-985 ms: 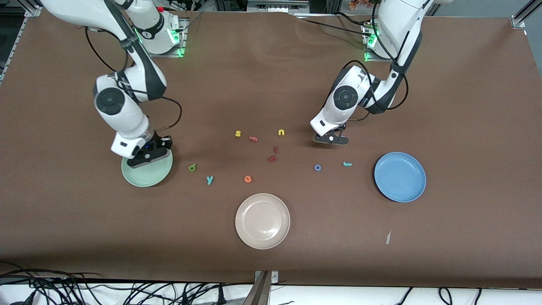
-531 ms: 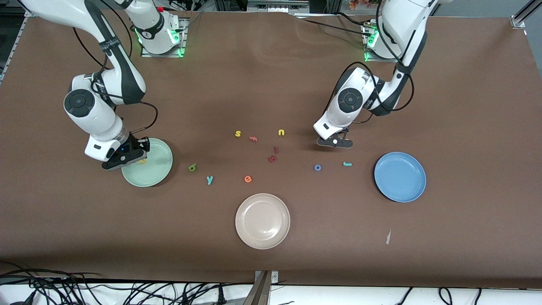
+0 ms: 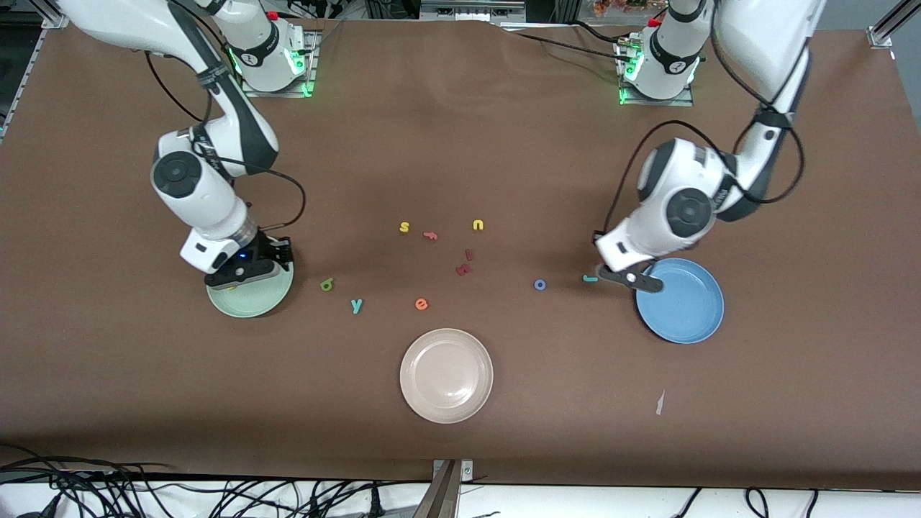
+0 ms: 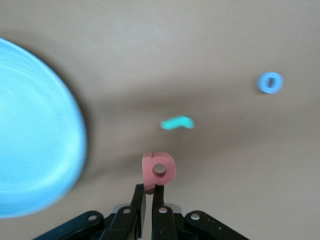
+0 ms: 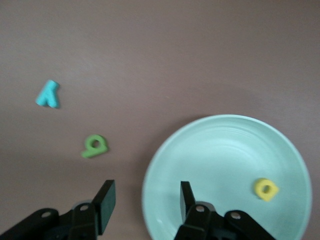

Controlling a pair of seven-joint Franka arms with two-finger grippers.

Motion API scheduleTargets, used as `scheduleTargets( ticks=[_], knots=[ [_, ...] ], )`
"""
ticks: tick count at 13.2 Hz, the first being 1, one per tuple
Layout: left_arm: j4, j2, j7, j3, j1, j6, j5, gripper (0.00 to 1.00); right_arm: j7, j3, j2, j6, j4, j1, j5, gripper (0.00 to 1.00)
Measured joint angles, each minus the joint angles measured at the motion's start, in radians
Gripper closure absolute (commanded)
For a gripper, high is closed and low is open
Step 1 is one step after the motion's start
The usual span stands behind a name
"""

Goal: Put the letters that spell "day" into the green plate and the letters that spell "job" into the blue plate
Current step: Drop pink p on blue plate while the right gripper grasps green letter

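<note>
My left gripper is shut on the salmon-pink "b", over the table short of the blue plate, near the teal "j". The blue "o" lies on the table beside the "j". My right gripper is open and holds nothing, over the green plate. The yellow "a" lies in that plate. The green "d" and teal "y" lie on the table beside it.
A cream-white plate stands nearest the front camera, mid-table. An orange "e", dark red letters, a yellow "s", a pink "f" and a yellow "u" are scattered mid-table.
My right gripper has opened and the yellow "a" now lies in the green plate. My left arm has carried the pink "b" from near the "u" toward the blue plate.
</note>
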Motion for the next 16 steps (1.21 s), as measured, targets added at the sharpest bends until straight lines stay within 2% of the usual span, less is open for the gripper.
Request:
scheduleTargets(
  ticks=[5,6,7,11,14,16],
  knots=[
    [0.138,0.119,0.265,0.004,0.148,-0.001,0.098,1.0,0.127,0.001,0.132,0.003,0.109,0.049,0.0,0.39],
    [0.166,0.149,0.296,0.004,0.161,-0.001,0.101,0.41,0.152,0.001,0.159,0.009,0.125,0.056,0.0,0.39],
    [0.19,0.176,0.316,0.004,0.163,-0.001,0.102,0.0,0.173,0.001,0.179,0.023,0.134,0.063,0.0,0.39],
    [0.251,0.211,0.456,-0.014,0.152,-0.016,0.105,0.0,0.205,0.001,0.207,0.043,0.134,0.076,0.0,0.39],
    [0.292,0.21,0.729,-0.018,0.141,-0.039,0.105,0.0,0.208,0.001,0.236,0.125,0.1,0.076,0.0,0.42],
    [0.294,0.213,0.873,-0.037,0.13,-0.041,0.105,0.0,0.208,0.0,0.245,0.15,0.081,0.076,0.0,0.48]
  ],
)
